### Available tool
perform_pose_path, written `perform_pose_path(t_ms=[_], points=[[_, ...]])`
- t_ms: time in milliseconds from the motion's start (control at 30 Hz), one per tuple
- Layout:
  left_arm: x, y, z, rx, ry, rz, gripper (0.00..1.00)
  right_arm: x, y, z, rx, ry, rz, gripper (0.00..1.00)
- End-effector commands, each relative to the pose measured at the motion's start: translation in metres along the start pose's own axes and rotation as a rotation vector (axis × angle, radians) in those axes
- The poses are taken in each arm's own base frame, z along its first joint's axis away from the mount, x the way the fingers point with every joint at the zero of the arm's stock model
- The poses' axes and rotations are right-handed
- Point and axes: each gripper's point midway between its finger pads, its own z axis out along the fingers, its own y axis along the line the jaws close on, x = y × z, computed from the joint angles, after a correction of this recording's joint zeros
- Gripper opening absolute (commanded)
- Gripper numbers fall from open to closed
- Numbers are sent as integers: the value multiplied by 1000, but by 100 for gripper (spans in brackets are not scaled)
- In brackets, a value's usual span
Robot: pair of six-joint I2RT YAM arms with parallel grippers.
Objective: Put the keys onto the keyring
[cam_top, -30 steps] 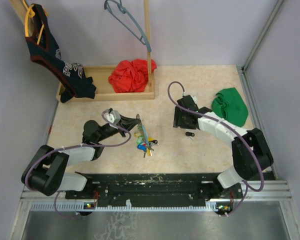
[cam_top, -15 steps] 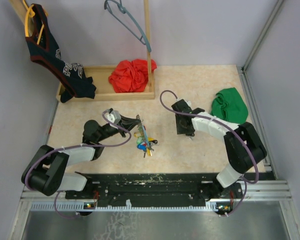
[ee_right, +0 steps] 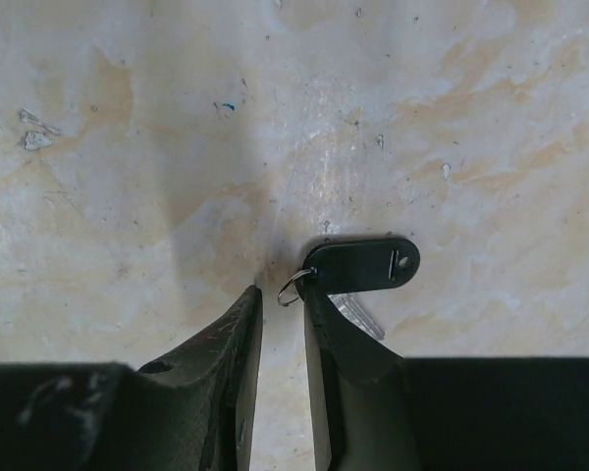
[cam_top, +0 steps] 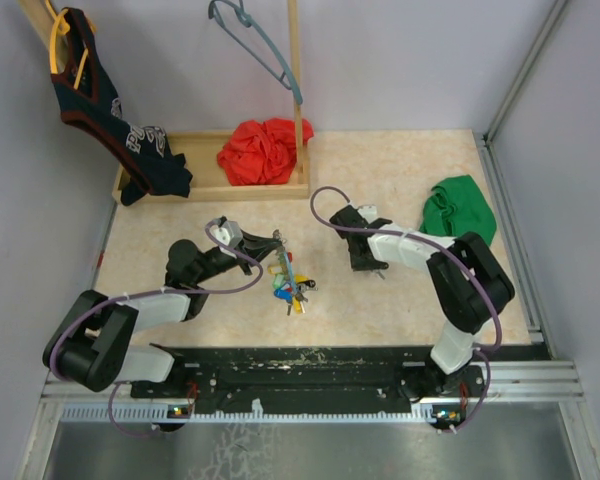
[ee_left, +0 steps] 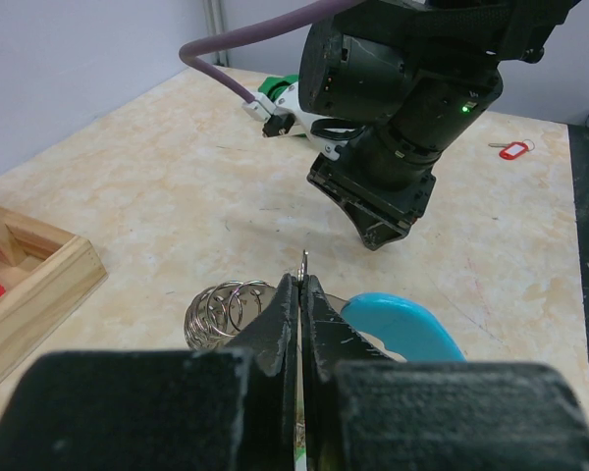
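Straddling the small ring (ee_right: pixel 290 287) of the black-tagged key (ee_right: pixel 361 265), the right gripper (ee_right: pixel 281 292) holds its jaws narrowly apart. At its nine o'clock the left gripper (ee_left: pixel 301 285) pinches the keyring (ee_left: pixel 401 322). Open tabletop (cam_top: pixel 330 300) lies between them, its edges well off.

**Clear centre, cluttered back left**

Bare table (cam_top: pixel 400 165) runs between the two arms and into the back right corner. At back left, a wooden tray (cam_top: pixel 205 192) with a red cloth (cam_top: pixel 258 150) and an upright post (cam_top: pixel 298 90) bar the way, with a hanger (cam_top: pixel 250 40) and dark garment (cam_top: pixel 105 110) above. A green cloth (cam_top: pixel 460 212) crowds the right edge. Mid-table lie the keyring (cam_top: pixel 283 263), pinched by the left gripper (cam_top: pixel 277 239), and its keys (cam_top: pixel 295 295); the right gripper (cam_top: pixel 371 264) is down nearby.
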Motion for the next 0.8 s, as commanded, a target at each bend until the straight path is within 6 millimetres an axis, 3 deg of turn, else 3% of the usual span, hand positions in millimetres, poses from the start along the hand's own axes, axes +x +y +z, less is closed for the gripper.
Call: perform_pose_path(t_ms=[0,200,367,600,767], points=[[-20,4,6,8,-50,53,0,-15,0,0,56,-52,21,23],[-20,4,6,9,-49,51,0,-13,-6,1,95,-53,10,16],[-21,4,6,11,-51,52,0,-15,-7,1,115,-56,19,16],[-20,4,6,9,-48,49,0,-32,-3,-15,117,-109,77,39],[-20,4,7,10,-45,46,0,-32,-5,-12,144,-120,98,40]])
